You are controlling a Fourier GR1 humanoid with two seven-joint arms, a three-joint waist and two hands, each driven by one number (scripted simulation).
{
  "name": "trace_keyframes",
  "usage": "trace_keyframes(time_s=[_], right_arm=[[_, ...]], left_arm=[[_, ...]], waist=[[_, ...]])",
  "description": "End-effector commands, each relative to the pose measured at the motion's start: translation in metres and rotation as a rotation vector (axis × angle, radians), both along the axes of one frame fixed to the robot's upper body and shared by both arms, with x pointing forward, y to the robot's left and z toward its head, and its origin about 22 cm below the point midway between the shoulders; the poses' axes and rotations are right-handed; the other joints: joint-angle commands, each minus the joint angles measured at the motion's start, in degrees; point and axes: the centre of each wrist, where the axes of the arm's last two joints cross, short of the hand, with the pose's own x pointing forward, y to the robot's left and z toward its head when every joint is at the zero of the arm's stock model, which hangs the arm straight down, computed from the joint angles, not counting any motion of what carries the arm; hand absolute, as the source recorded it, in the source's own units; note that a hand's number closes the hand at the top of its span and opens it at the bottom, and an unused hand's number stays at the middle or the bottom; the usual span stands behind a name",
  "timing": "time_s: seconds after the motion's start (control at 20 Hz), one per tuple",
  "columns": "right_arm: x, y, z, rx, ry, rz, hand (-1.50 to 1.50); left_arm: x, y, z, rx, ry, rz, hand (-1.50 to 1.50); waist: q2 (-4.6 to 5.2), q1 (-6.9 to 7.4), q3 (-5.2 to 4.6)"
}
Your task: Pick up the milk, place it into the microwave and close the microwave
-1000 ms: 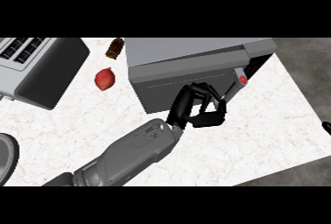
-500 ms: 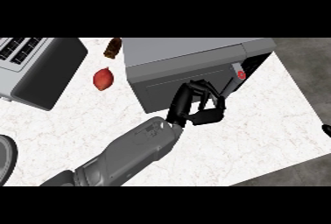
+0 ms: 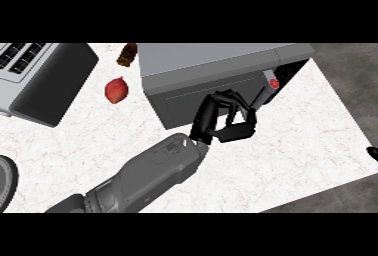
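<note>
My left hand [image 3: 225,117] presses curled, holding nothing I can see, against the microwave's door [image 3: 203,97], which looks nearly closed. The milk [image 3: 274,83] is out of my view.

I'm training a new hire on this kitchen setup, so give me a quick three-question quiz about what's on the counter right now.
1. True or false: the red fruit lies to the right of the microwave.
2. Which hand is at the microwave's front? A) left hand B) right hand
3. Fill in: the small item beyond the red fruit is ____ in colour.
Key: 1 false, it lies to the microwave's left. 2 A. 3 brown.
</note>
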Motion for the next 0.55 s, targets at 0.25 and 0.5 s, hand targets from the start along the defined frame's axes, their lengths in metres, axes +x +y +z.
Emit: trace_keyframes(time_s=[0.25,0.5], right_arm=[[-0.002,0.001,0.007,-0.009,-0.001,0.030,-1.50],[0.000,0.001,0.011,-0.009,-0.014,0.044,-1.50]], left_arm=[[0.030,0.015,0.005,-0.008,-0.024,0.163,1.50],[0.032,0.012,0.011,-0.023,-0.040,0.159,1.50]], waist=[[0.63,-0.60,-0.09],[0.66,-0.40,-0.04]])
